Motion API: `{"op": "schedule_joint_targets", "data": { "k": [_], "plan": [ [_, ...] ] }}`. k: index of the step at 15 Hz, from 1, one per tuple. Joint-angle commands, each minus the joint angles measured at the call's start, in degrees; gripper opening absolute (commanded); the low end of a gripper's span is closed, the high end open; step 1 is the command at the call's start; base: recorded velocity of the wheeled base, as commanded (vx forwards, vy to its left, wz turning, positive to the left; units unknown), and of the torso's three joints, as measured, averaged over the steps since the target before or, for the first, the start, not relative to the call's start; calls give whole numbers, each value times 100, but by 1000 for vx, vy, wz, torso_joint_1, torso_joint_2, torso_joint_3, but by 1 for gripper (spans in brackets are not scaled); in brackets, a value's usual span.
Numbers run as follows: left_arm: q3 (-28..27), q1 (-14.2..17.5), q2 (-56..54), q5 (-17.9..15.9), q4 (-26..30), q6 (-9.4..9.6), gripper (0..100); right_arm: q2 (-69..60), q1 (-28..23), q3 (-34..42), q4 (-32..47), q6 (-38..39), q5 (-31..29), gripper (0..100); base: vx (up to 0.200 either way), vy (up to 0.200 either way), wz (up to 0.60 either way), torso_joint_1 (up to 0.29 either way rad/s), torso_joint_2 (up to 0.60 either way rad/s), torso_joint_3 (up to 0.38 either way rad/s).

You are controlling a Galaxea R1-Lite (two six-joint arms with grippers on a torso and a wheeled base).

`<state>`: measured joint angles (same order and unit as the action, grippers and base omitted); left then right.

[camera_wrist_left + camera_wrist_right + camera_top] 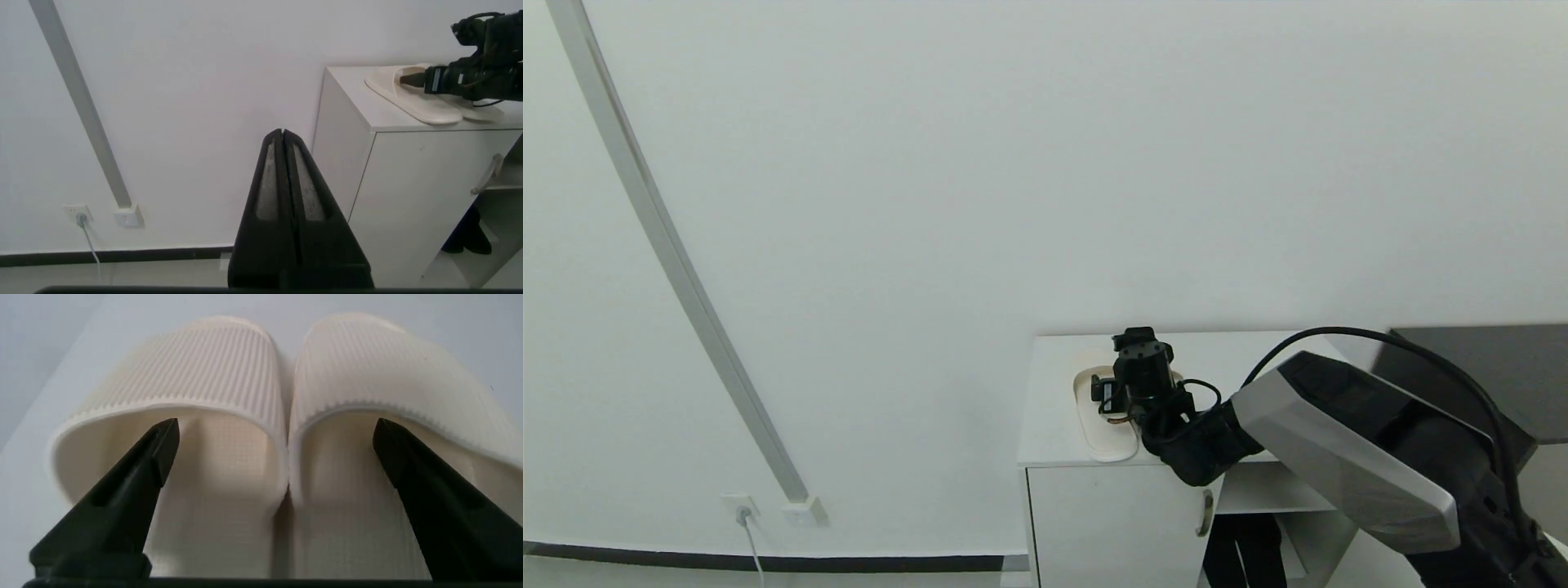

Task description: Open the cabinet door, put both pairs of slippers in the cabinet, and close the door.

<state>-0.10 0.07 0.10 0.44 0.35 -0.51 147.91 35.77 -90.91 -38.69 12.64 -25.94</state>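
Cream slippers [245, 376] lie together on top of the white cabinet [1062, 408]. The right gripper [276, 429] is spread wide, one finger over each slipper. The left gripper [282, 132] has its fingers pressed together, away from the cabinet.

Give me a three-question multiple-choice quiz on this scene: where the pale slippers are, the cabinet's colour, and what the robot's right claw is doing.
1. Where do the cream slippers lie?
A. on the floor
B. on top of the cabinet
C. on a shelf inside

2. What colour is the cabinet?
A. white
B. black
C. brown

3. How is the right gripper?
A. shut on a door handle
B. shut on nothing
C. open, one finger at each slipper

Answers:
1 B: the head view shows them on the cabinet's top.
2 A: its top and front are white.
3 C: the right wrist view shows its fingers spread apart, one over each slipper.
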Motion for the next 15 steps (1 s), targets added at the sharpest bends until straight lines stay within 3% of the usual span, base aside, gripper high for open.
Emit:
{"op": "schedule_joint_targets", "data": {
  "k": [1,8,10,15],
  "plan": [
    [1,1,-1,0,0,-2,0,107,-17,-76,-7,1,1,0,0,0,0,0,0,0],
    [1,1,-1,9,0,-2,0,-271,27,275,-95,19,-7,0,0,0,0,0,0,0],
    [1,1,-1,9,0,16,0,-913,97,978,-367,1,10,0,0,0,0,0,0,0],
    [1,1,-1,9,0,16,0,-3268,273,4371,-1668,-218,1065,0,0,0,0,0,0,0]
  ]
}}
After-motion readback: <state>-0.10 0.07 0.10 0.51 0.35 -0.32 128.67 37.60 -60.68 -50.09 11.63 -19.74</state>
